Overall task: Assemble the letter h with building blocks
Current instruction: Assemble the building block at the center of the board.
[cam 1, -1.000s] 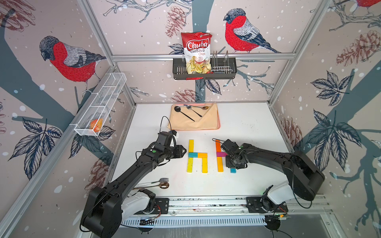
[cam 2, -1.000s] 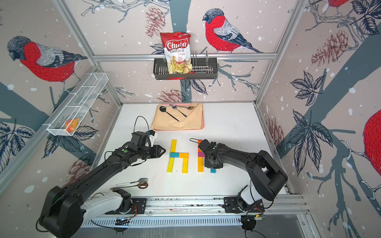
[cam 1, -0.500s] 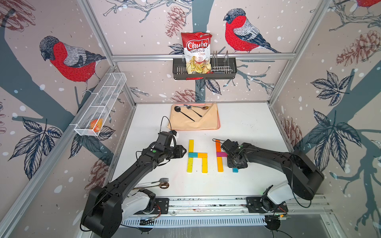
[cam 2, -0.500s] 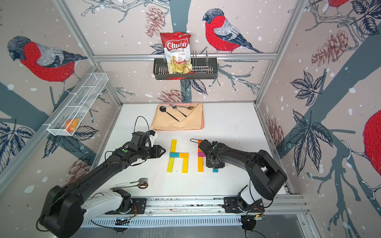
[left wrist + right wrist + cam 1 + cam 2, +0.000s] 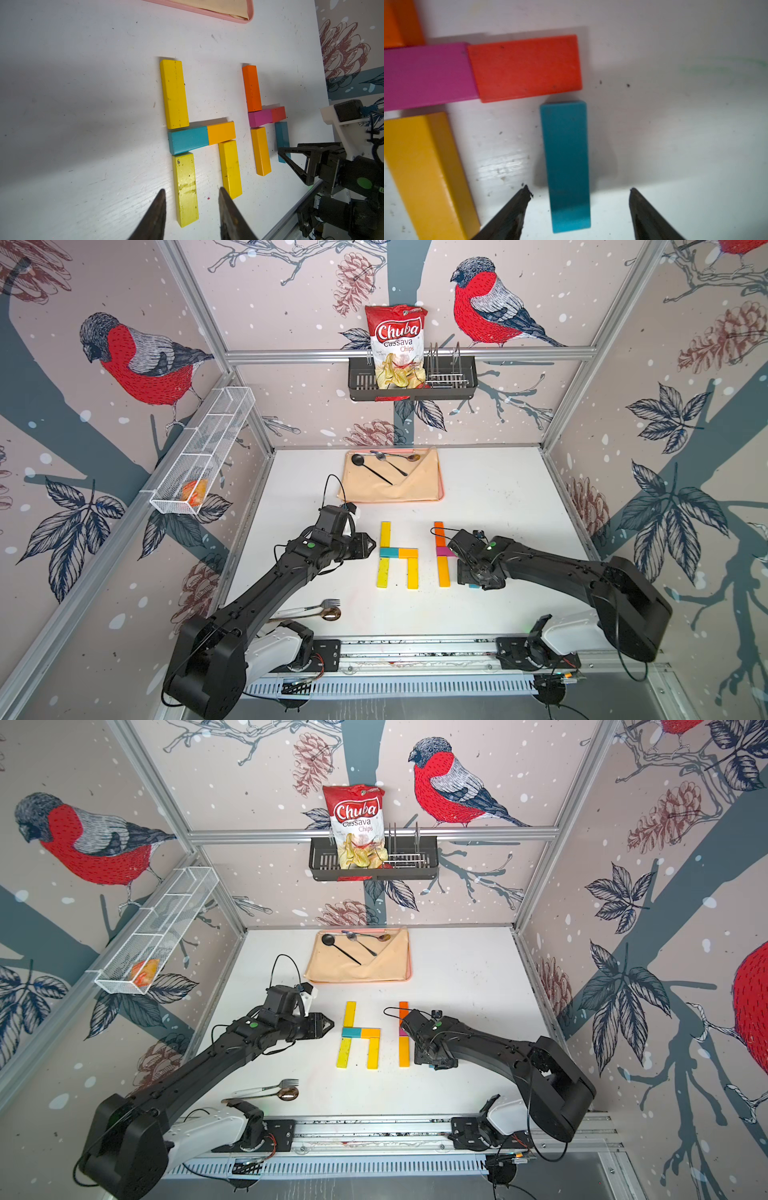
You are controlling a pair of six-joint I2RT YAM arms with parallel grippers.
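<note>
right gripper (image 5: 579,190) jaws, shut a second ago, now stand apart on either side of the teal block (image 5: 565,162), not touching it. it lies flat on the table (image 5: 675,135), one end facing the red block (image 5: 525,66), a thin gap between. left gripper (image 5: 191,189) hovers, jaws apart, empty.

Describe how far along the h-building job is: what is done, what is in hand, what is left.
Done: the yellow, teal and orange h looks complete. The second h has its stem, red block and teal leg lying in place. In hand: nothing; the right jaws stand open astride the teal leg, and the left jaws are empty. Left: probably only closing the slight gap under the red block.
</note>
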